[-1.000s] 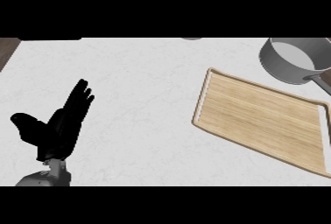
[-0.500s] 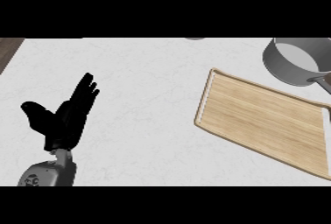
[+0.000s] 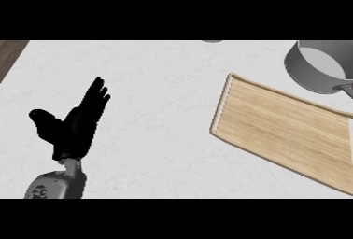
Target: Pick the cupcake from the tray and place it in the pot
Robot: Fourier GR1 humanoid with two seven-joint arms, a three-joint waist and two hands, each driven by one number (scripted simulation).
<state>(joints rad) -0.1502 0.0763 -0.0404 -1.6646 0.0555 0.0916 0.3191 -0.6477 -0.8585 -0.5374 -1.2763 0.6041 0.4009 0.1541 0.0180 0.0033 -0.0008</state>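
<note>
1. Head view: my left hand (image 3: 74,126) rests well to the left of the wooden tray (image 3: 289,135), over the pale counter (image 3: 158,93). Its fingers are straight and pointing away from me, the thumb is spread to the side, and it holds nothing.
2. My right hand does not show anywhere, so I cannot see what it is doing.
3. The tray lies at a slant and runs out past the right edge of the view. The part I can see is bare wood.
4. I cannot see the cupcake on that visible part of the tray or on the counter to the left of it. I cannot tell where it is.
5. The grey metal pot (image 3: 314,70) stands just beyond the tray's far edge, toward its right end. Its handle (image 3: 345,88) points back toward the tray. What shows of the inside looks plain grey, though part of it is cut off.
6. I judge the step in hand to be carrying the cupcake to the pot, since the tray looks bare.
7. The next move calls for bringing the cupcake to the pot first. After that, the hand holding it, likely my right, should release it into the pot, because my left is far off.
</note>
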